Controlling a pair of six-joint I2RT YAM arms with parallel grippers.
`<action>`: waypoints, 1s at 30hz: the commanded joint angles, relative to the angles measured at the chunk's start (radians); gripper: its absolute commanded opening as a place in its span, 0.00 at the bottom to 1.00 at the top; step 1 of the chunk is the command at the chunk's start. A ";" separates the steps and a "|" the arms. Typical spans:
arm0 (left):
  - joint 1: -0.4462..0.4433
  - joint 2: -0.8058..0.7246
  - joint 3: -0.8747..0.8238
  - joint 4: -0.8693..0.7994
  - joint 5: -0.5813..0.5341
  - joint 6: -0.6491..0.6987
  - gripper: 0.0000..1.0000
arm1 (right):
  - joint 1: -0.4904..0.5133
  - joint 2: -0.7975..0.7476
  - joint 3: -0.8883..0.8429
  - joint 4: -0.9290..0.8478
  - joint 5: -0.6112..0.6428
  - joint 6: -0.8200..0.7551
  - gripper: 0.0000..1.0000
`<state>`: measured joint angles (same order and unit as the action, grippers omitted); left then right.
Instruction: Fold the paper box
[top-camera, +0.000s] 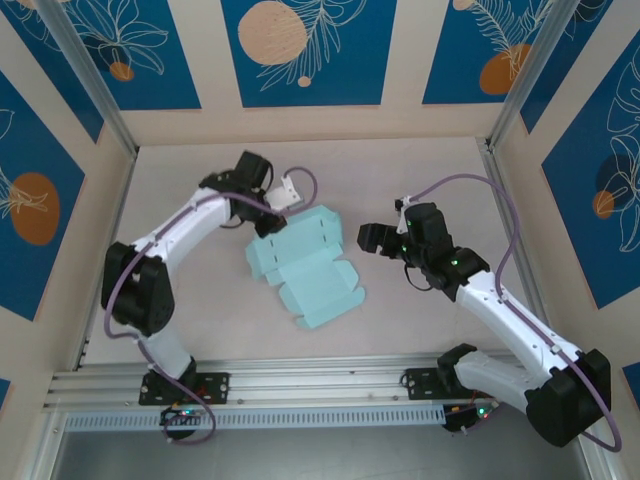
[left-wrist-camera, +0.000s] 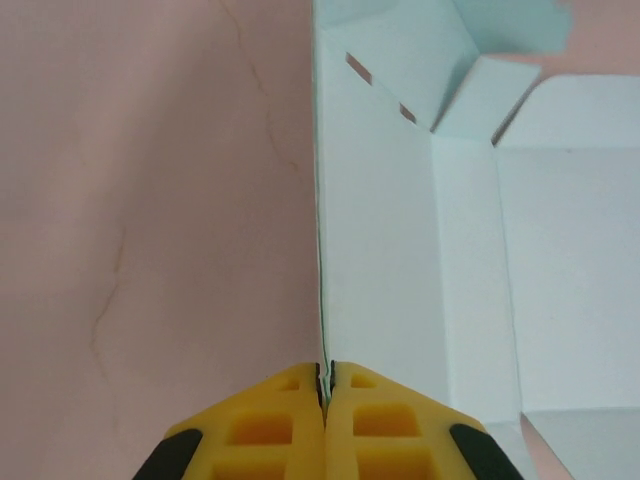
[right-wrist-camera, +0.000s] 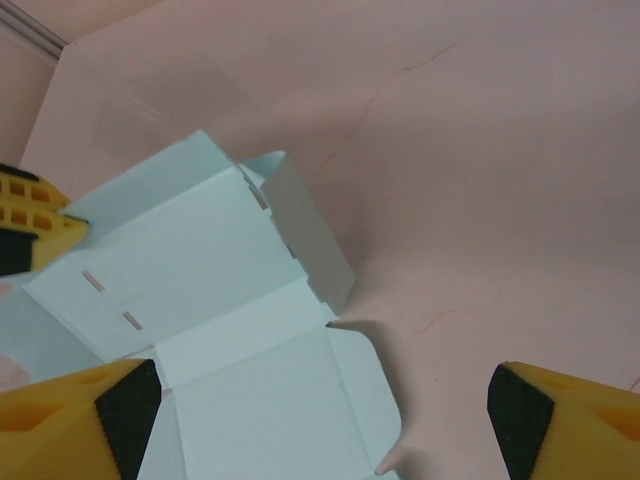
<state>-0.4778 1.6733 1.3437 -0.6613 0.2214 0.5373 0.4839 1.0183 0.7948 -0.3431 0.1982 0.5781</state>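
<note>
The paper box (top-camera: 305, 268) is a pale light-blue die-cut blank lying mostly flat in the middle of the table, with some flaps raised. My left gripper (top-camera: 270, 222) is at its far left corner. In the left wrist view the yellow fingers (left-wrist-camera: 290, 420) are shut on the thin edge of a panel of the box (left-wrist-camera: 420, 250), which stands on edge between them. My right gripper (top-camera: 376, 239) hovers just right of the blank, open. Its fingertips (right-wrist-camera: 110, 410) stand wide apart above the bare table beside the box, and nothing is between them.
The tabletop (top-camera: 420, 170) is pale pink, closed in by patterned blue walls (top-camera: 300, 50) at the back and sides. An aluminium rail (top-camera: 320, 385) runs along the near edge where both arm bases are bolted. Purple cables (top-camera: 470, 180) loop off each arm.
</note>
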 joint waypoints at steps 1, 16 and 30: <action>-0.077 -0.132 -0.215 0.285 -0.052 -0.056 0.00 | -0.011 -0.015 -0.033 0.047 -0.055 -0.031 0.86; -0.263 -0.319 -0.703 1.032 -0.501 0.232 0.00 | -0.273 0.083 -0.200 0.354 -0.536 -0.086 0.81; -0.248 -0.176 -0.702 1.207 -0.429 0.534 0.00 | -0.301 0.357 -0.111 0.488 -0.579 -0.179 0.68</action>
<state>-0.7292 1.4887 0.6445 0.4816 -0.2359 1.0061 0.1932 1.3373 0.6369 0.0837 -0.3492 0.4492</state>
